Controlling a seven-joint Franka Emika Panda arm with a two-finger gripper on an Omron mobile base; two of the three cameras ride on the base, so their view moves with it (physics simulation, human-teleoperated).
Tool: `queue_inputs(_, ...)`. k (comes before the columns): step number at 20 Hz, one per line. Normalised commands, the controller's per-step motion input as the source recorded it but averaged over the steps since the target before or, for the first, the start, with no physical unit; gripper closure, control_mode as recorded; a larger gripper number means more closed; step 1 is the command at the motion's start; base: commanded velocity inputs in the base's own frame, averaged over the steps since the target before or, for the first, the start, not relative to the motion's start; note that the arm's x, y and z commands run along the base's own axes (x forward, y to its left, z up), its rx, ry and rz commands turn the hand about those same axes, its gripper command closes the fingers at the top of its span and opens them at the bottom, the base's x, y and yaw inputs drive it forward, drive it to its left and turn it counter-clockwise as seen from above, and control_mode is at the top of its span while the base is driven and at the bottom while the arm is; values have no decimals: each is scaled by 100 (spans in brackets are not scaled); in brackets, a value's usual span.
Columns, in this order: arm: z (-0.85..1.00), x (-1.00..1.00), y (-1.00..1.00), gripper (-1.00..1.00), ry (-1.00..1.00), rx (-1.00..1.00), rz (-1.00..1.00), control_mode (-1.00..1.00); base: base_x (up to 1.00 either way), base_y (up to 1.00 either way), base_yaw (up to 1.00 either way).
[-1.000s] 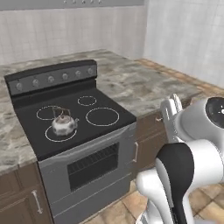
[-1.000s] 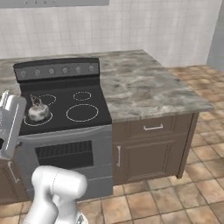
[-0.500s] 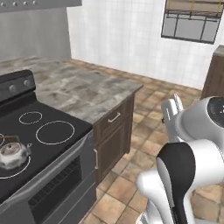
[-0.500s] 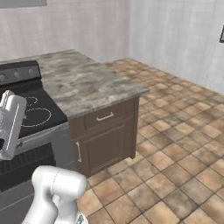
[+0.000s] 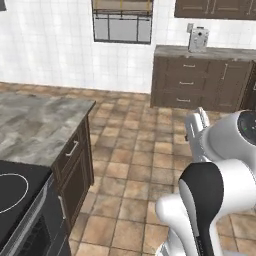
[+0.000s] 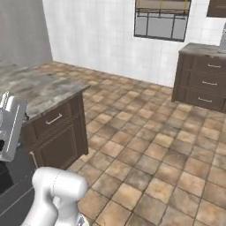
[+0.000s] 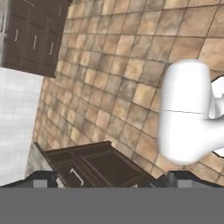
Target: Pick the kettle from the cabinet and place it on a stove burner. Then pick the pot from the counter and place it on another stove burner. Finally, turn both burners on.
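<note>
Leftward of the hand [image 5: 196, 125], well apart across open floor, lies the desk [image 5: 35, 127]: a flat slab of mottled grey-brown stone with a squared corner, nothing standing on the part in sight. Seen from the right base view, sits just behind and beside the hand [image 6: 9, 126], the same marbled desk [image 6: 39, 88] running back toward the wall. Spread wide, that hand, with nothing between its parts; in the hand view the two dark finger tips [image 7: 41, 180] stand far apart at the bottom, the hand [image 7: 111, 183] looking down on dark wood and tile. Butts against the desk's near end a black, glossy stove top [image 5: 12, 200] marked with a thin white burner ring [image 5: 17, 197]. Carries below the stone a dark brown wooden drawer front [image 5: 75, 150] with a short silver bar pull [image 5: 72, 148]. Beyond that, square terracotta floor tiles [image 5: 135, 165] in mixed tan and brown, matt and slightly uneven in tone. Farther still, a white tiled wall [image 5: 50, 45] with a grey-framed window [image 5: 122, 22], and a low run of dark brown drawers [image 5: 200, 82] topped in grey, with a small pale boxy appliance [image 5: 198, 39] on it.
</note>
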Motion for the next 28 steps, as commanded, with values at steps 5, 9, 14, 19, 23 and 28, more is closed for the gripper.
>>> queue_inputs(5, 0, 0, 0, -100, 0, 0, 0, 100, -9, 0, -66)
queue_inputs(9, 0, 0, 0, -100, 0, 0, 0, 100, -8, 0, -64)
queue_inputs(14, 0, 0, 0, -100, 0, 0, 0, 100, -7, 0, -62)
queue_inputs(19, 0, 0, 0, -100, 0, 0, 0, 100, -7, 0, -60)
queue_inputs(23, 0, 0, 0, -100, 0, 0, 0, 100, -8, 0, -59)
queue_inputs(28, 0, 0, 0, -100, 0, 0, 0, 100, -7, 2, -57)
